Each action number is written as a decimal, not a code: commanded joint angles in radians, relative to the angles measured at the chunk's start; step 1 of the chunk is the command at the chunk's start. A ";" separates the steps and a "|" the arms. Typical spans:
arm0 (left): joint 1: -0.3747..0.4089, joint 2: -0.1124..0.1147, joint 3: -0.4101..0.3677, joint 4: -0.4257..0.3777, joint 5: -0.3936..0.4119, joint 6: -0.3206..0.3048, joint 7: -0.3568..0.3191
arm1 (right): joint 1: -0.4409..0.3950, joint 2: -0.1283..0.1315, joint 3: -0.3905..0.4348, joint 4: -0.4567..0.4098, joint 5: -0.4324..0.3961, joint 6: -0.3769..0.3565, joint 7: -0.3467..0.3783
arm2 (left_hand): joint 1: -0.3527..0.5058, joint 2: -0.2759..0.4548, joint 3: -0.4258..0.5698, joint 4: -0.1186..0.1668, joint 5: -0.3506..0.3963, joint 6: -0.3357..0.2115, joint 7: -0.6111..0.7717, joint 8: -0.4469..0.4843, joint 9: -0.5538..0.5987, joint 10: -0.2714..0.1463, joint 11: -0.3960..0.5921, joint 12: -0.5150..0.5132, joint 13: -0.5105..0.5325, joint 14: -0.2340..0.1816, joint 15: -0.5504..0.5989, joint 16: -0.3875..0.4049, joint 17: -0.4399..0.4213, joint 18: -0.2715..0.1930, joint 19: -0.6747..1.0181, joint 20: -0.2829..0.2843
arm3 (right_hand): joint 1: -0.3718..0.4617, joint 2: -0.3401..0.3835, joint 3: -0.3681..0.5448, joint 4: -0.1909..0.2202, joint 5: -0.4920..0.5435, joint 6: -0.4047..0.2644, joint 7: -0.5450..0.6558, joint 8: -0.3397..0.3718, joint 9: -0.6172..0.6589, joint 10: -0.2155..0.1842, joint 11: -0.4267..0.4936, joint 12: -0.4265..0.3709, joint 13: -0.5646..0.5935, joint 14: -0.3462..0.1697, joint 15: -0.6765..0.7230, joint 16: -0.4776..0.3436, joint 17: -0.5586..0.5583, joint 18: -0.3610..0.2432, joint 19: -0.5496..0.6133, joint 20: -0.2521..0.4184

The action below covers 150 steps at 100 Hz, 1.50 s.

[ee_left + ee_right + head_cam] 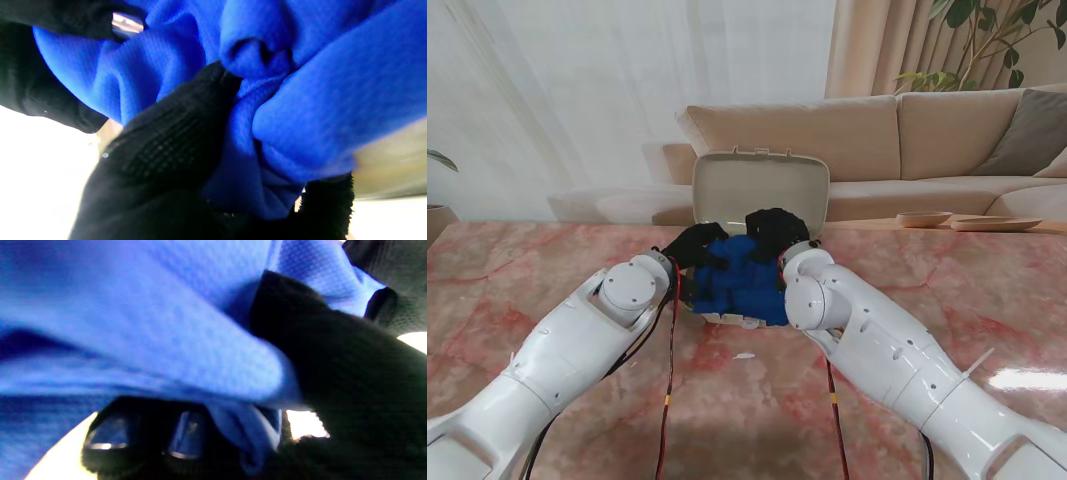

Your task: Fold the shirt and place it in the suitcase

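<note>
**A:** ok so where's the shirt at right now?

**B:** The crumpled bright blue knit shirt [742, 280] is bunched up in the small beige hard-shell suitcase [761, 185], which sits on the pink marble-patterned table [517, 290], out past both arms. The lid stands upright on the far side, and a bit of the pale near rim peeks out under the fabric. It's a lumpy heap, not a neat flat fold.

**A:** and the hands?

**B:** Both are on it. The black-gloved left hand [693, 244] is at the far-left part of the heap, the black-gloved right hand [777, 232] at the far-right, just beside each other with blue between them.

**A:** actually gripping, or just resting?

**B:** Gripping, as far as I can see. In the left wrist view a gloved finger [173, 133] digs right into a fold of the blue cloth [317, 110], with fabric wrapped around it. In the right wrist view the cloth [150, 340] drapes over the curled fingers [333, 373] and a strip of it hangs down between them. So both are closed on the shirt.

**A:** anything else around?

**B:** A long beige fabric sofa [927, 130] behind the table, and a couple of shallow wooden dishes [924, 218] far right, well apart from the suitcase.
</note>
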 commanded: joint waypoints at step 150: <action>-0.042 0.002 0.016 0.029 -0.006 -0.035 -0.065 | 0.057 -0.005 -0.032 0.106 0.069 0.010 0.109 | -0.056 0.407 -0.313 0.116 -0.032 0.152 -0.530 -0.516 -0.262 0.110 -0.344 -0.727 -0.389 0.142 -0.560 -0.420 -0.289 0.032 -0.250 -0.176 | -0.109 0.137 -0.072 -0.016 -0.102 0.098 -0.414 -0.306 -0.271 0.137 -0.197 -0.451 -0.276 0.212 -0.676 -0.214 -0.446 0.178 -0.361 0.054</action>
